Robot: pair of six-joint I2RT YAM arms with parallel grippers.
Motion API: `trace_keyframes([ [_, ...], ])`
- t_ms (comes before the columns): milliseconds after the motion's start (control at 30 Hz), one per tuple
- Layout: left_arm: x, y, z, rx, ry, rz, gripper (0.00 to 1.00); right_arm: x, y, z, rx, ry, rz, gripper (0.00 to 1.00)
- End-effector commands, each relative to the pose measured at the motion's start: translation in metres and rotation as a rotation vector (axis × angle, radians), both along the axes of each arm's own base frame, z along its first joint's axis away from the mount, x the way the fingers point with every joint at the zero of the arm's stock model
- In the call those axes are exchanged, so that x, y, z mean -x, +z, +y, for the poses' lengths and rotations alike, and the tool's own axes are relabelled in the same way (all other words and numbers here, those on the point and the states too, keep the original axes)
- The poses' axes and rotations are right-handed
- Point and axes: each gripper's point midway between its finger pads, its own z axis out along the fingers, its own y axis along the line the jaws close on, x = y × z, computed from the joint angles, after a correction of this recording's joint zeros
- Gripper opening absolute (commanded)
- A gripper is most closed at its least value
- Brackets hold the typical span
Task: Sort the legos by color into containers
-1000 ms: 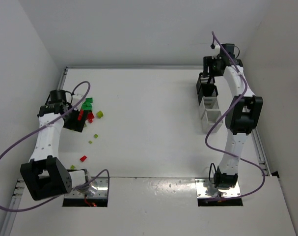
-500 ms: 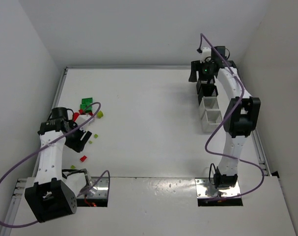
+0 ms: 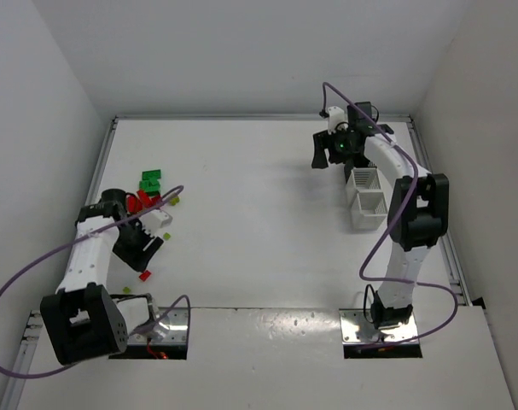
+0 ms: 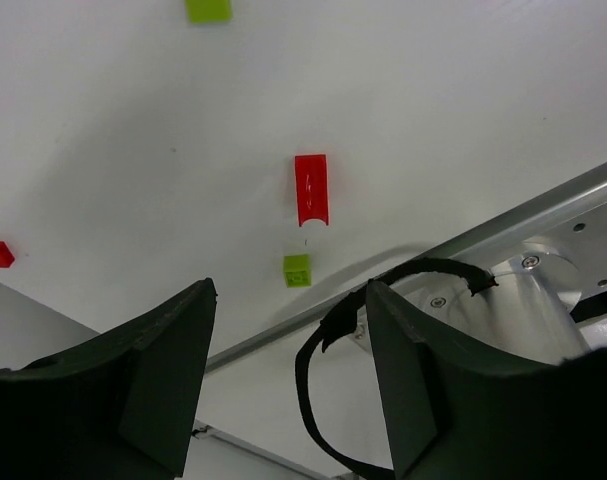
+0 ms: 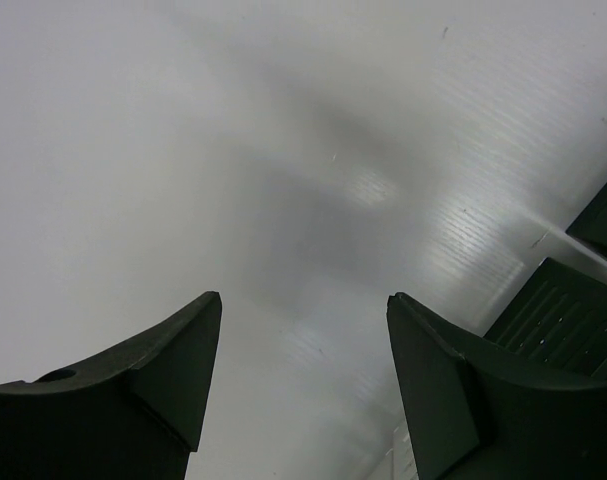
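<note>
**Left gripper over stray bricks, both grippers empty**

Legos: loose scatter on the left side of the counter, red, green and lime mixed. A few strays lie nearer the arm base.

Containers: along the right side, well apart from the bricks. Two white ones are plain from above. A dark slatted one shows at the edge of the right wrist view.

Left gripper: jaws partly apart, nothing between them. Its wrist view looks down on a red brick with a lime brick just beside its near end.

Right gripper: near the containers, jaws apart, empty, bare counter beneath.

Handling, my judgement: the bricks are tiny, rigid, very light and smooth-sided, so they are likely to skid or flip if nudged off-centre. The red one is best pinched across its narrow width, on the long flat faces. The lime neighbour is close enough to be clipped or dragged along.
</note>
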Motion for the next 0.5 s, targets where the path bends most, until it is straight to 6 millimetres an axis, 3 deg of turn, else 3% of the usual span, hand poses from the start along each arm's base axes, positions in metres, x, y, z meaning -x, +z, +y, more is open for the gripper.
trace_keyframes([
  [0,-0.008,-0.011,0.010,-0.069,0.021,0.033,0.67,-0.008,0.035,0.008,-0.018,0.042,-0.126,0.68],
  [200,-0.008,-0.021,0.007,-0.110,0.003,0.088,0.66,0.006,0.025,0.010,-0.011,0.058,-0.093,0.68],
  [467,0.001,-0.039,-0.002,-0.156,-0.019,0.133,0.61,0.008,0.017,0.002,0.015,0.051,-0.085,0.68],
])
